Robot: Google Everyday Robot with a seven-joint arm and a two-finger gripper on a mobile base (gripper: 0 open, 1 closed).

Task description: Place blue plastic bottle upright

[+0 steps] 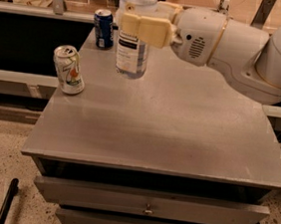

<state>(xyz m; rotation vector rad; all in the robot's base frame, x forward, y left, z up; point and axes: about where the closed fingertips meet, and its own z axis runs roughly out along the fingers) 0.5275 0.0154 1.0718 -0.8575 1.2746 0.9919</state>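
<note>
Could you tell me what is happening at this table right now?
The robot's gripper is shut on the blue plastic bottle, its fingers clamped around the upper body. The bottle is upright over the back of the grey table, with its base at or just above the top; whether it touches cannot be told. A dark blue soda can stands behind it, and a white-green soda can stands near the table edge on the camera view's left, both apart from the bottle.
</note>
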